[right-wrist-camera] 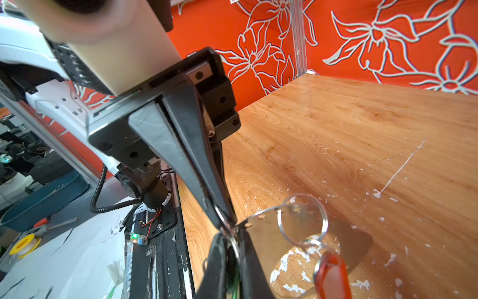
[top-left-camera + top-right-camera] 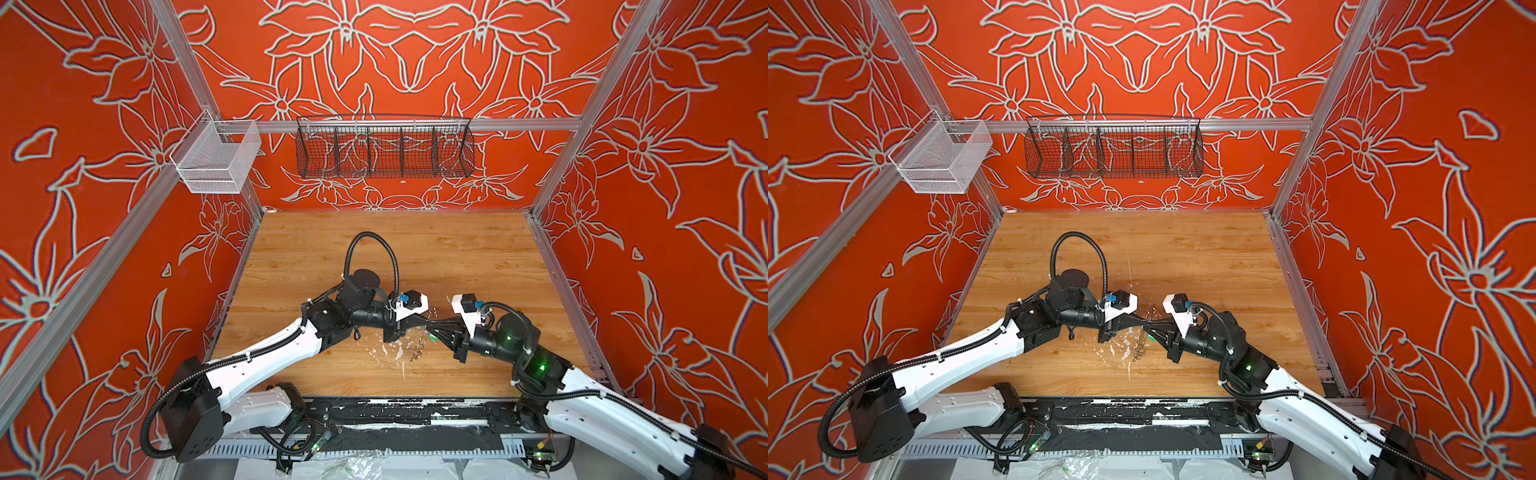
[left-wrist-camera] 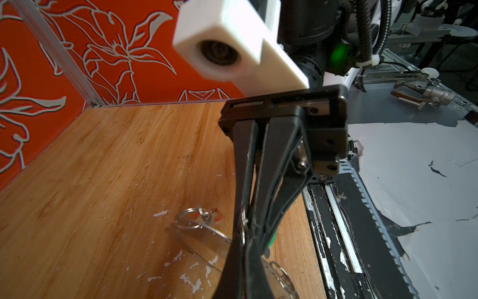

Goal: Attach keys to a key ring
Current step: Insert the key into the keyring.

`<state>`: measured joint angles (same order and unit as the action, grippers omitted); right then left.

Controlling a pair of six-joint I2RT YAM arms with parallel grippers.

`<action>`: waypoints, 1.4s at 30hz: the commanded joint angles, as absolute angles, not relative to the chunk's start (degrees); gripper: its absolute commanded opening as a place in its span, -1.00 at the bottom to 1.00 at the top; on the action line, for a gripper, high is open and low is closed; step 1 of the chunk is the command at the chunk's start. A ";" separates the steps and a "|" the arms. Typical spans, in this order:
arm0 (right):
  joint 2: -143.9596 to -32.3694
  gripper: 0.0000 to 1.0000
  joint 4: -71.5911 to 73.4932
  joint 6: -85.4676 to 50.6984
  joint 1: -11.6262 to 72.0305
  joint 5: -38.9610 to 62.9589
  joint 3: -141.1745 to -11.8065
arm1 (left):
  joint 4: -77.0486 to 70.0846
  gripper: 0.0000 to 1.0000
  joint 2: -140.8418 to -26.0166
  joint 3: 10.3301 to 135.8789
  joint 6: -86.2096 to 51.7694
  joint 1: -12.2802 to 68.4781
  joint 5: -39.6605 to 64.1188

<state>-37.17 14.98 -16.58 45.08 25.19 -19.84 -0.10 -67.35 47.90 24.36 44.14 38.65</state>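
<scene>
Both grippers meet tip to tip over the front middle of the wooden table. The key ring (image 1: 266, 238), a flat clear hoop, hangs just above the boards, also in a top view (image 2: 417, 351). My left gripper (image 1: 223, 220) is shut on a wire split ring at the hoop's rim. My right gripper (image 1: 234, 248) is shut on the green key (image 3: 272, 239), whose tag shows beside and between its fingers. The orange-red key (image 1: 333, 274) dangles from another split ring (image 1: 302, 220) on the hoop. The keys' metal blades are hidden.
White paint flecks (image 2: 395, 353) dot the table (image 2: 415, 249) under the grippers. A black wire basket (image 2: 384, 151) hangs on the back rail and a white mesh basket (image 2: 216, 160) on the left rail. A black base rail (image 2: 395, 415) runs along the front edge.
</scene>
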 commanded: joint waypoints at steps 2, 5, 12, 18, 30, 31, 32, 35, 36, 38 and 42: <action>-36.39 -1.00 16.62 -15.82 45.16 24.79 -18.99 | -1.49 -1.00 -66.19 49.10 24.67 44.11 40.12; -35.91 -1.00 16.18 -15.90 45.17 23.38 -18.46 | -2.05 -1.00 -65.79 48.62 24.58 44.07 39.69; -33.33 -1.00 13.88 -16.96 45.15 18.37 -16.71 | -7.14 -1.00 -62.49 44.89 23.45 44.12 36.77; -33.31 -1.00 11.93 -17.38 45.11 17.93 -17.87 | -8.91 -1.00 -60.92 43.22 23.61 44.10 36.57; -32.79 -1.00 3.14 -18.02 45.17 13.88 -22.81 | -4.49 -0.38 -64.23 46.41 23.52 44.11 33.93; -32.99 -1.00 2.69 -18.18 45.15 13.50 -23.07 | -3.78 -0.38 -64.77 46.85 23.79 44.12 33.93; -33.16 -1.00 2.11 -18.49 45.17 12.62 -23.41 | -2.88 -0.38 -65.37 47.41 24.04 44.12 33.93; -33.82 -1.00 0.28 -20.44 45.16 8.81 -24.49 | 0.07 -0.39 -67.65 49.64 25.34 44.54 33.77; -34.14 -1.00 0.17 -21.18 45.11 7.92 -24.64 | 0.99 -0.39 -68.56 50.51 25.87 44.88 33.32; -34.52 -1.00 0.18 -22.31 45.15 6.65 -24.78 | 2.77 -0.40 -70.17 51.93 26.61 45.71 31.69; -35.56 -1.00 0.65 -23.62 45.13 5.86 -24.96 | 6.20 -0.40 -73.10 54.67 28.08 47.43 28.65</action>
